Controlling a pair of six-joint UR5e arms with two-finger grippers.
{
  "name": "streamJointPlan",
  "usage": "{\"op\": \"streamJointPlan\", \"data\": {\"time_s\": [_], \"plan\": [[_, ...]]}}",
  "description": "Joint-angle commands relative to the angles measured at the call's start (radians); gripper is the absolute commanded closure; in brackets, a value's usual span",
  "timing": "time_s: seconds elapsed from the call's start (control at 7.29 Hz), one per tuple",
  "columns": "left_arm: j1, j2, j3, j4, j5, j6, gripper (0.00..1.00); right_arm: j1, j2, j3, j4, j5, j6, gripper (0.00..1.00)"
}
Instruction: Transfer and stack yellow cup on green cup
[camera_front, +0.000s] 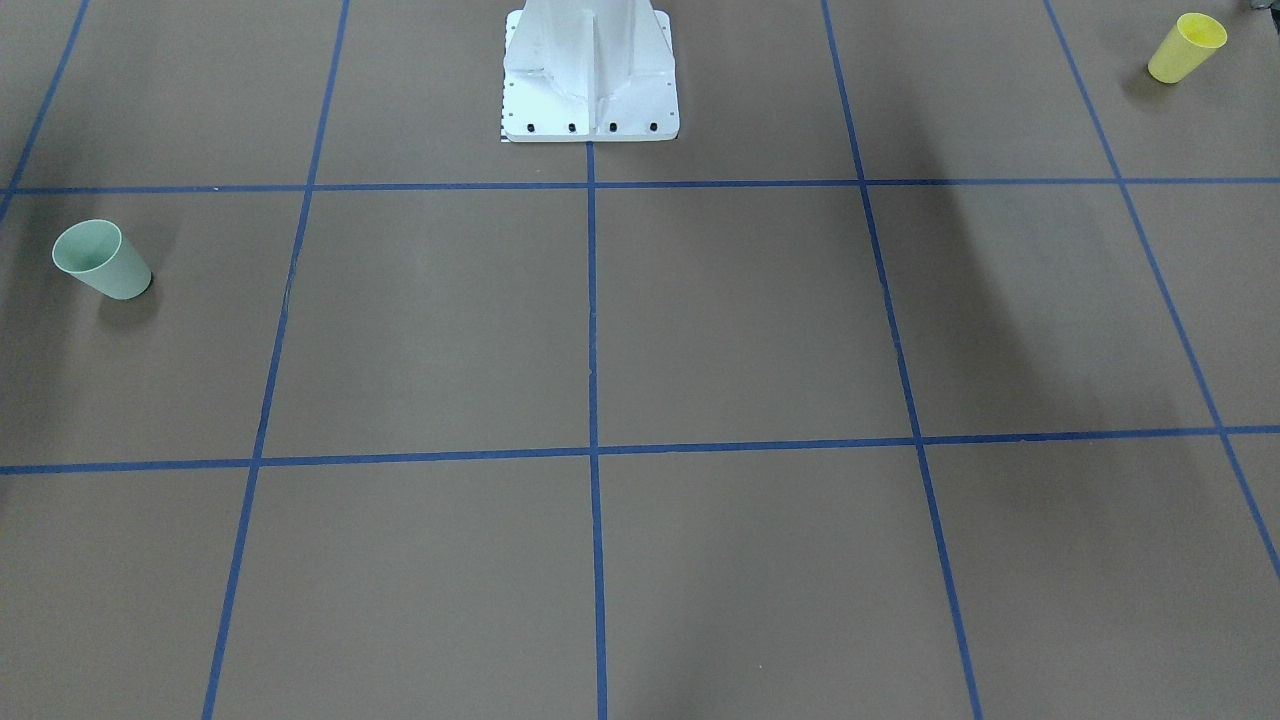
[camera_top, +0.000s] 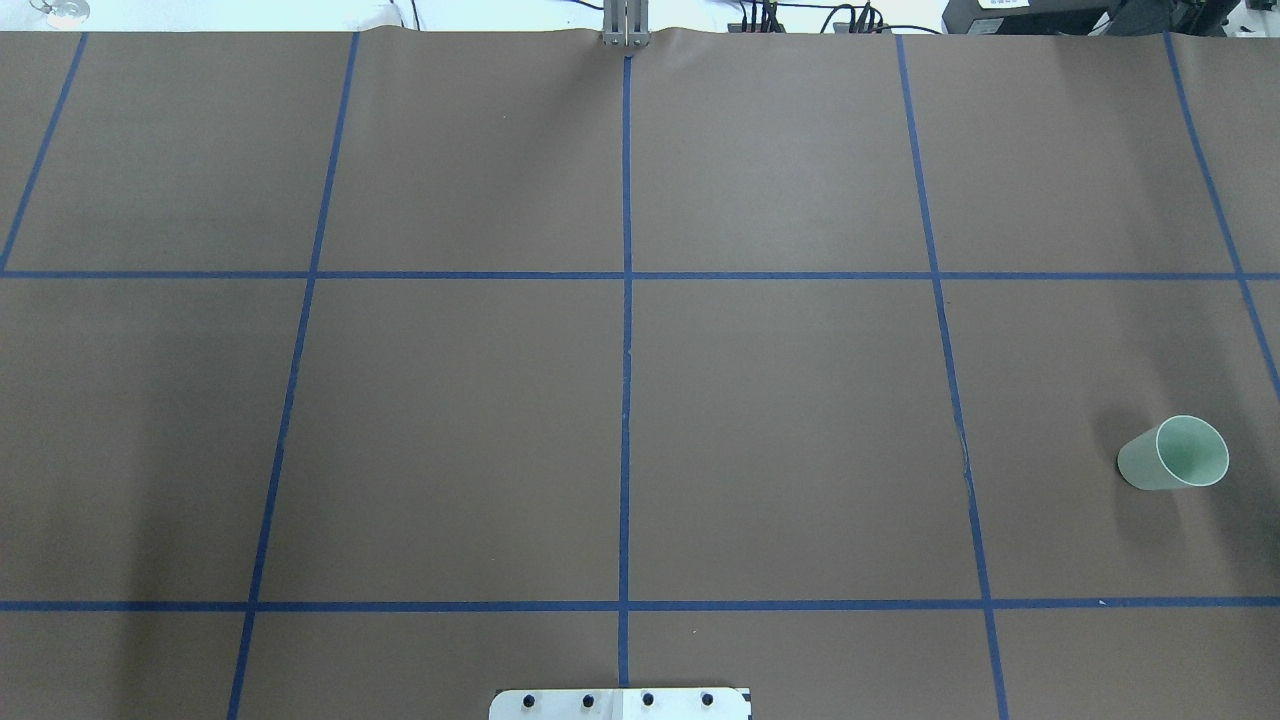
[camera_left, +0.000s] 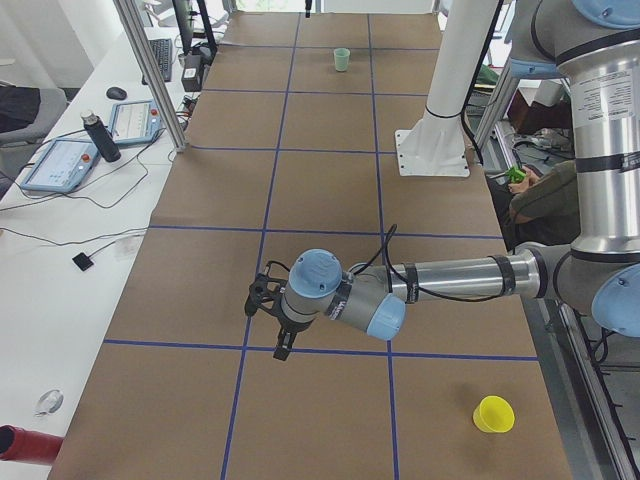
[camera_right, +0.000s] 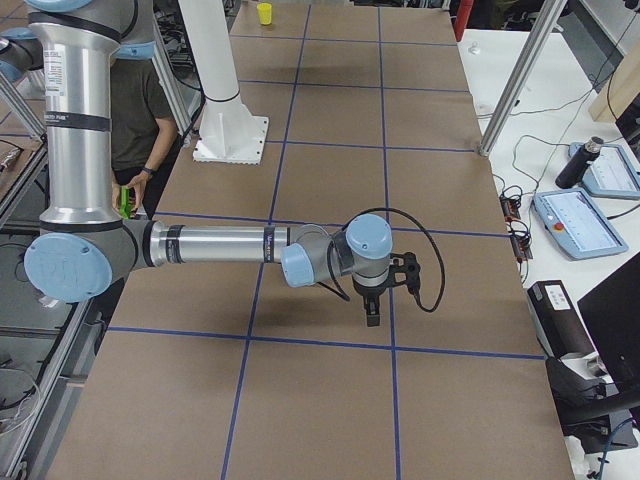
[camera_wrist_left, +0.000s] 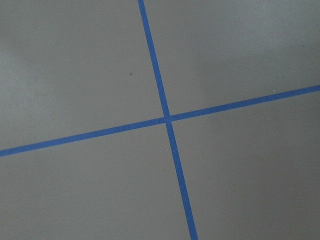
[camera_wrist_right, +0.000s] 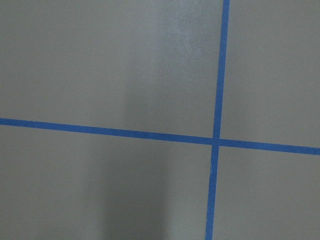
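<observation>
Yellow cup (camera_front: 1187, 46) stands at the robot's left end of the tabletop (camera_front: 760, 320), green cup (camera_front: 100, 260) at the right end, well apart; left end effector (camera_left: 272, 330) and right end effector (camera_right: 380, 300) hang mid-table, both open; an off-centre pinch could topple the light cup.

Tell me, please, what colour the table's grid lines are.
The grid lines are blue; overhead exterior shows them best.

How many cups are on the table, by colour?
yellow cup: 1
green cup: 1
Total: 2
</observation>
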Motion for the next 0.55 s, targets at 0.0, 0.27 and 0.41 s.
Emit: {"op": "streamJointPlan", "data": {"time_s": [0.0, 0.27, 0.41], "plan": [[0.016, 0.010, 0.008, -0.040, -0.004, -0.279, 0.00, -0.001, -0.011, -0.001, 0.000, 0.081, 0.003, 0.00], [0.156, 0.037, 0.006, -0.164, -0.001, -0.530, 0.00, -0.001, -0.011, -0.006, 0.000, 0.083, 0.002, 0.00], [0.236, 0.037, 0.005, -0.184, 0.008, -0.674, 0.00, -0.001, -0.011, -0.008, 0.000, 0.081, 0.000, 0.00]]}}
